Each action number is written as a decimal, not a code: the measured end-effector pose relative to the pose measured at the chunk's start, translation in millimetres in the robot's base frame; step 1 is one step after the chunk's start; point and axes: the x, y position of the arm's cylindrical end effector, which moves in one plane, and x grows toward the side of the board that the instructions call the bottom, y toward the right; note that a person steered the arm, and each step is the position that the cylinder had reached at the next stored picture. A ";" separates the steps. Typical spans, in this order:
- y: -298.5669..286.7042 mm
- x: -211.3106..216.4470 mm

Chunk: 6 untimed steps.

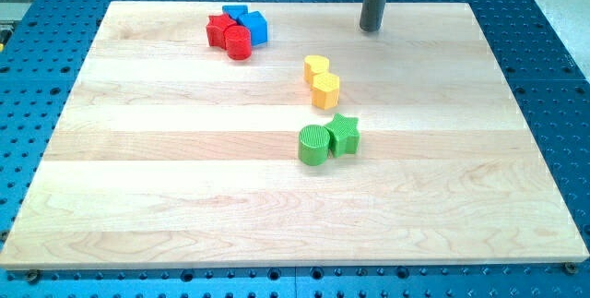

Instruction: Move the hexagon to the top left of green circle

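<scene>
The yellow hexagon (325, 90) sits near the board's middle, touching a yellow heart (316, 67) just above it. The green circle (313, 145) lies below the hexagon, touching a green star (343, 134) on its right. The hexagon is above and slightly right of the green circle, a small gap apart. My tip (371, 29) is near the view's top, above and to the right of the yellow blocks, touching no block.
A cluster at the top left holds a red star (219, 29), a red cylinder (239, 44), a blue cube-like block (253, 28) and another blue block (235, 11). The wooden board (138, 196) lies on a blue perforated table.
</scene>
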 end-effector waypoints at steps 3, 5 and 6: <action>-11.3 61.1; -59.5 98.5; -82.8 156.0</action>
